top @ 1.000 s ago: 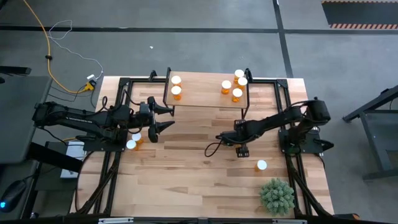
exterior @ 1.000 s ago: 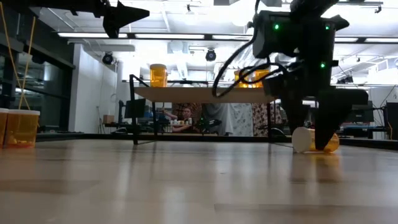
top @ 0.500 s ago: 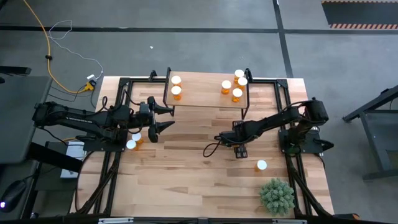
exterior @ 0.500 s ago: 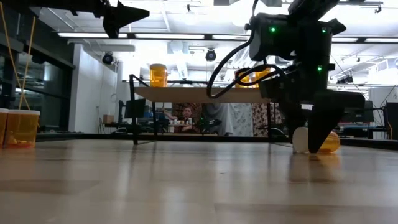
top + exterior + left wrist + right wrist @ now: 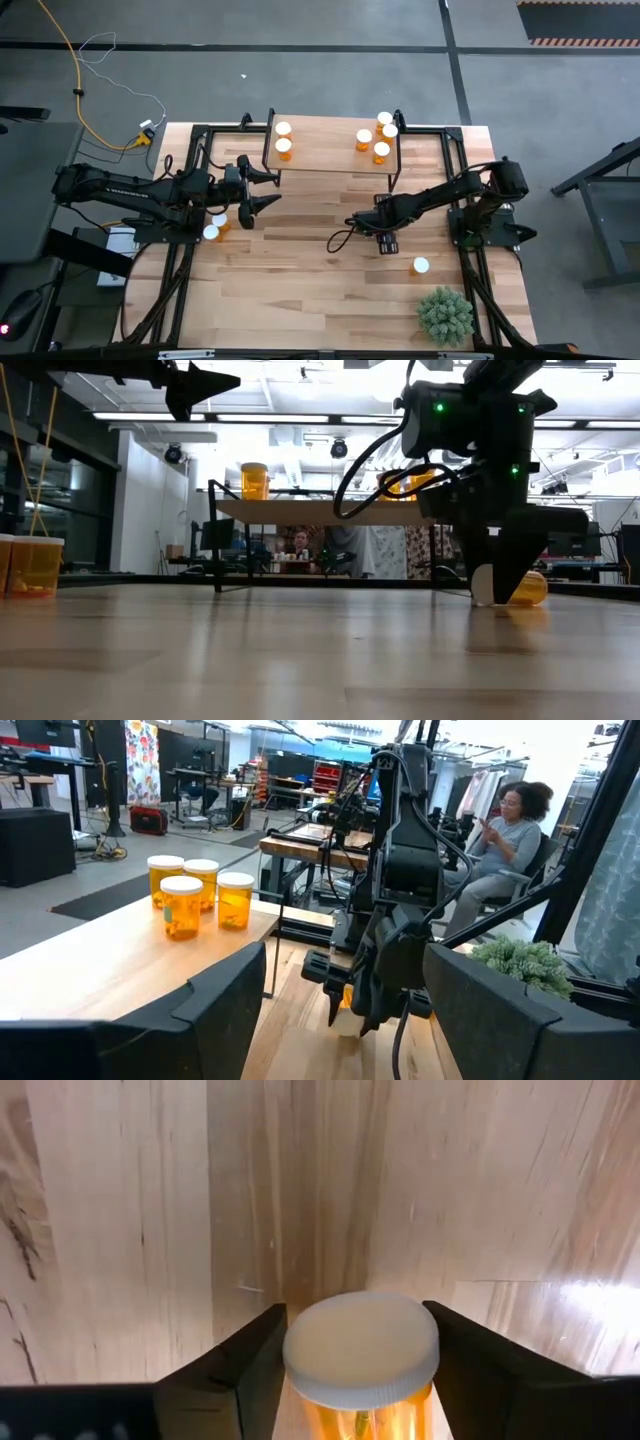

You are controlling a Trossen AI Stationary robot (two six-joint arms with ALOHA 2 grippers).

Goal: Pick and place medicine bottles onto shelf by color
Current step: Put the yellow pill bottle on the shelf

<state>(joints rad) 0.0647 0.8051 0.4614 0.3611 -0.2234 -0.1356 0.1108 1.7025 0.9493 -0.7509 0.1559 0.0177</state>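
Near the table's right half, short of the shelf: a medicine bottle [image 5: 361,1352] is seen lying between the two fingers of the right hand [image 5: 388,243].
Right hand state: the fingers are closed on either side of the white cap, pressed on it; the bottle is gripped.
Bottle pose: apparently on its side on the table [image 5: 300,280], judged from the low view, where the orange body [image 5: 528,589] is seen beside the lowered fingers.
Handling: judged light, rigid plastic, smooth and round, so liable to roll or slip; little squeeze should be needed.
Where to hold: across the cap or the body just behind it, fingers centred on the round.
Left hand [image 5: 262,190]: held open above the table near the shelf's left end, empty.
Shelf [image 5: 330,150]: at the table's far edge; two bottles stand at its left end, four at its right.
Other bottles: two near the table's left edge [image 5: 216,227], one near the right edge by the plant [image 5: 445,315].
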